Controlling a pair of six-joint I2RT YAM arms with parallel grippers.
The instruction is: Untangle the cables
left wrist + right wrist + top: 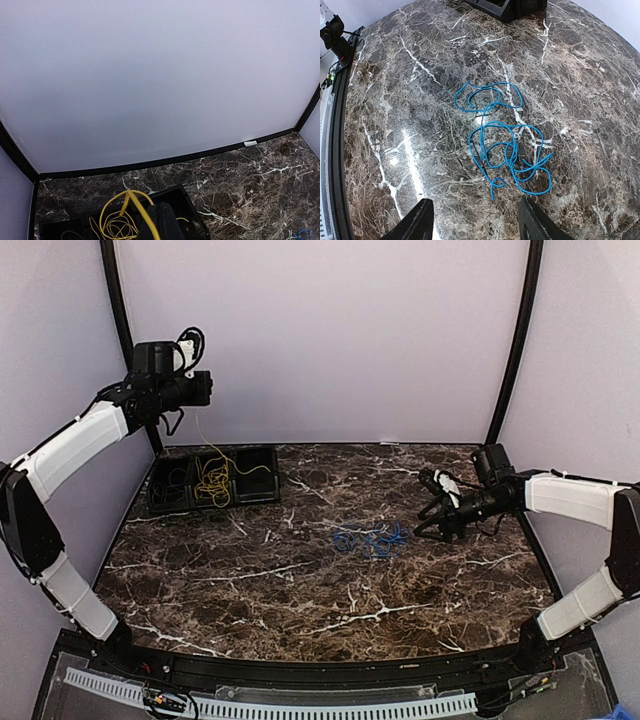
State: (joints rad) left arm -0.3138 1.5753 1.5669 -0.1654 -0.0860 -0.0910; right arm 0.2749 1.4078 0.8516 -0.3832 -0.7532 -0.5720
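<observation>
Right pincer (475, 216) hovers empty, jaws apart, just beside the blue cable (505, 145), which lies alone in loose loops mid-bench (300, 590). At the far-left corner, the left pincer (200, 388), raised high and clamped on a yellow cable (212, 478) strand, dangles it into the black tray (265, 488). The cables look separated; only the loops seem left.

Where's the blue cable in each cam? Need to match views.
Top external: blue cable, just right of centre.
Left wrist: only a bit shows, at the bottom right corner.
Right wrist: centre of the picture.
Shared landmark: black tray.
</observation>
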